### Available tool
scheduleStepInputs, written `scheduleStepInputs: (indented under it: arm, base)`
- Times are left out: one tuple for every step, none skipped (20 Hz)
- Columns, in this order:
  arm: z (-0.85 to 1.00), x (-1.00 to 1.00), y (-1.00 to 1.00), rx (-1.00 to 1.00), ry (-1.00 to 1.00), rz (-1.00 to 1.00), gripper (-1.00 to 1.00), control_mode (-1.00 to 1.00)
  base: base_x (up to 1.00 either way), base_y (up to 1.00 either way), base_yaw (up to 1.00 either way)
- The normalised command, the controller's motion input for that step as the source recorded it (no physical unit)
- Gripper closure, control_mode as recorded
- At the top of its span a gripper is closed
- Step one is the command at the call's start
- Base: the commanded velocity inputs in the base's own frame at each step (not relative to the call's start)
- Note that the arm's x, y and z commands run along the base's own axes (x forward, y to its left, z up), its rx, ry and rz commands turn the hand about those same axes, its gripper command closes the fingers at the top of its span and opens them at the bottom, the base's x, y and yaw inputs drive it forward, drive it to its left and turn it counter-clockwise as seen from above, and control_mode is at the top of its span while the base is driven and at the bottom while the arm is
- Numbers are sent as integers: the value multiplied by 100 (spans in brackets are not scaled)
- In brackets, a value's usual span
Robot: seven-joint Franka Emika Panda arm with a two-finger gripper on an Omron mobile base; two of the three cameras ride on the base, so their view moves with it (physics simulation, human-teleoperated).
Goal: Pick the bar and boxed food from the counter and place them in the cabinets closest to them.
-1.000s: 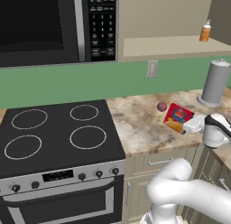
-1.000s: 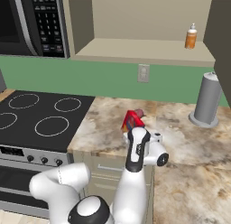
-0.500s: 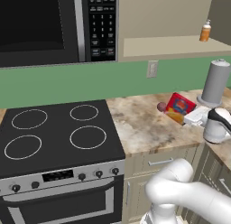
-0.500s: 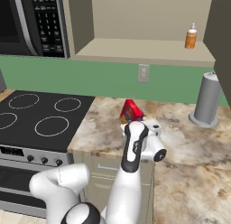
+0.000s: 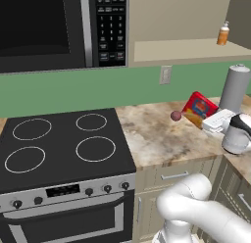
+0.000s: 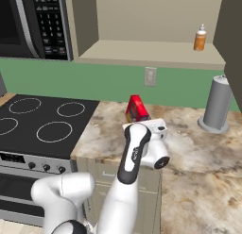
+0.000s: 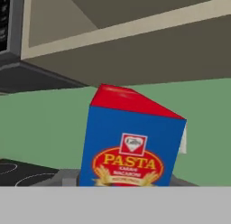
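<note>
Looking across counter from base cams: open cabinets overhead, orange bottle on shelf. I see boxed food lifted off stone, tilted, my gripper closed on its lower end (fingertips hidden in hand view). Small dark-red ball just beside it on counter.

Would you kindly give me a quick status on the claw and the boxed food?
Claw shut on boxed food, lifted off the counter. Open cabinet above. Small dark-red ball beside it, not blocking.
</note>
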Motion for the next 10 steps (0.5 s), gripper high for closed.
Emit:
scheduleStepInputs:
  arm:
    - [43,-34,7,0,-5,-14,100,-100]
    - [43,-34,7,0,-6,-15,100,-100]
    - [41,-32,8,0,-5,-15,100,-100]
    - [43,-28,9,0,-5,-16,100,-100]
    - [44,-26,13,-2,-6,-16,100,-100]
    - [48,-22,16,-2,-6,-17,100,-100]
    - [53,-17,18,-2,-5,-17,100,-100]
    - [56,-14,20,-2,-4,-18,100,-100]
    - [59,-8,24,-3,-2,-18,100,-100]
    - [60,-2,26,-4,0,-18,100,-100]
  base:
    - [0,0,0]
    - [0,0,0]
    - [0,0,0]
    - [0,0,0]
    - [0,0,0]
    - [0,0,0]
    - [0,0,0]
    - [0,0,0]
    - [0,0,0]
    - [0,0,0]
